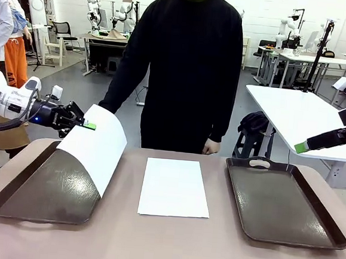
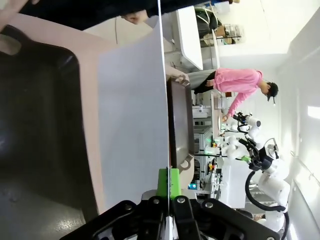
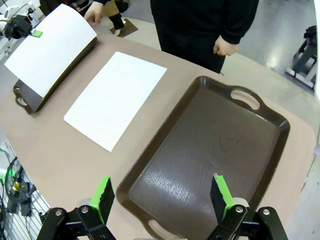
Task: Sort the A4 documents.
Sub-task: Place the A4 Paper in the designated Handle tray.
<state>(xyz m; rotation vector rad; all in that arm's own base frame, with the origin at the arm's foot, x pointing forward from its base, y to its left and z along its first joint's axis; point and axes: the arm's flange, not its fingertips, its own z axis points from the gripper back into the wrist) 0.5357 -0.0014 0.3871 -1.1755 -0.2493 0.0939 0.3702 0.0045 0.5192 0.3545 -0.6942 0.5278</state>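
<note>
Front view: left gripper [image 1: 89, 125], clamped on one A4 document [image 1: 96, 150], hangs it over the tray [image 1: 30, 197] beneath, not yet laid down; second document [image 1: 174, 186] lies unsorted beside it; right gripper [image 3: 162, 192] is wide apart, empty.

Matt white paper, glossy brown trays, on a smooth matt counter [image 1: 164, 243].
The curved sheet [image 1: 97, 144] and the flat sheet [image 1: 174, 186] are thin, smooth, matt paper. The left tray [image 1: 42, 191] and right tray [image 1: 281, 204] look like hard plastic, finely pebbled, with a wet-looking sheen. The right gripper [image 3: 162, 192] has matt green pads [image 3: 220, 192] on black jaws. The person's black top [image 1: 190, 59] is soft matt cloth.
</note>
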